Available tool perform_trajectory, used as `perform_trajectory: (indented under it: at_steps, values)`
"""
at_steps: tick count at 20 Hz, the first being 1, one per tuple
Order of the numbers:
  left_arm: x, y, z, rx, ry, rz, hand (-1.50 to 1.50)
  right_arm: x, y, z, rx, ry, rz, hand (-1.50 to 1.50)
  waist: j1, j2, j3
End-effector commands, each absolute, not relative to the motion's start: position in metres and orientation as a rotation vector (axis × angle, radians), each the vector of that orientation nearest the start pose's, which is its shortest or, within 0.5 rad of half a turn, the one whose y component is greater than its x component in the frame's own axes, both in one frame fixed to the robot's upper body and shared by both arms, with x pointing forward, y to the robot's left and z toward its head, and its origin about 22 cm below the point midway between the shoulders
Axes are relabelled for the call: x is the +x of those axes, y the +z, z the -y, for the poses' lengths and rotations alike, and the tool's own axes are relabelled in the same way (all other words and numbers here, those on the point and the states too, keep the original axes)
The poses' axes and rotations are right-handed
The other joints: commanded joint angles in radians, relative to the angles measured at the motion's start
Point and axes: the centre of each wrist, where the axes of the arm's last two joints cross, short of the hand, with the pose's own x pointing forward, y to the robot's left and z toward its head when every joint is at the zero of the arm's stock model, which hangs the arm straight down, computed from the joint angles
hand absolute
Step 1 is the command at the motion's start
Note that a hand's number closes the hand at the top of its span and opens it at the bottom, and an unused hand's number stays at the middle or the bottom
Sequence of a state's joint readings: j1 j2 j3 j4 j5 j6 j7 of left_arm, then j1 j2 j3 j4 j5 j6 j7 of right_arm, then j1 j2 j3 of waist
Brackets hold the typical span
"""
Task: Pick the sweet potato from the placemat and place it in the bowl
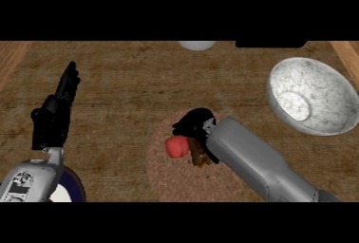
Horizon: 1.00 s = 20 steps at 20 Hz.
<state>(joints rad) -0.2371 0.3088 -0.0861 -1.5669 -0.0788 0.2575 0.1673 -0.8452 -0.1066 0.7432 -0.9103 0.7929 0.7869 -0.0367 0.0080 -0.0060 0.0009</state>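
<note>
The sweet potato [177, 146], brown with a yellowish end, lies on the round woven placemat [172, 180] at the counter's middle. My right hand [193, 121] is right over it. The fingers are curled down on the far side and the thumb is by the yellowish end, so the hand closes round the sweet potato and hides part of it. The white speckled bowl [329, 78] stands at the right, apart from the mat, with nothing in it. My left hand [54, 118] rests open at the left, fingers up.
A dark-rimmed plate [72, 190] peeks out at the lower left beside my left forearm. At the counter's far edge sit a white rounded object [196, 45] and a black object [270, 43]. Wooden strips border both sides.
</note>
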Motion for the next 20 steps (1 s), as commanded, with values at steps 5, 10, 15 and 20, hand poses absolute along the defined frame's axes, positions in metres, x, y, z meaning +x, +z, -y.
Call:
perform_trajectory:
  at_steps: [5,10,15,20]
  values:
    - [0.286,0.077,-0.263,0.379,-0.168,1.646,0.0,0.358,0.018,0.058,-0.133,2.326,0.838,1.5,0.005,0.009,-0.001]
    - [0.3,0.066,-0.286,0.4,-0.155,1.636,0.0,0.356,0.026,0.056,-0.087,2.293,0.906,1.5,-0.01,0.007,-0.001]
    - [0.289,0.081,-0.266,0.385,-0.166,1.646,0.0,0.344,0.027,0.049,-0.05,2.309,0.994,1.5,-0.005,0.005,-0.001]
    - [0.29,0.084,-0.276,0.424,-0.151,1.631,0.0,0.325,0.017,0.059,-0.283,1.642,1.165,1.5,-0.041,-0.016,0.002]
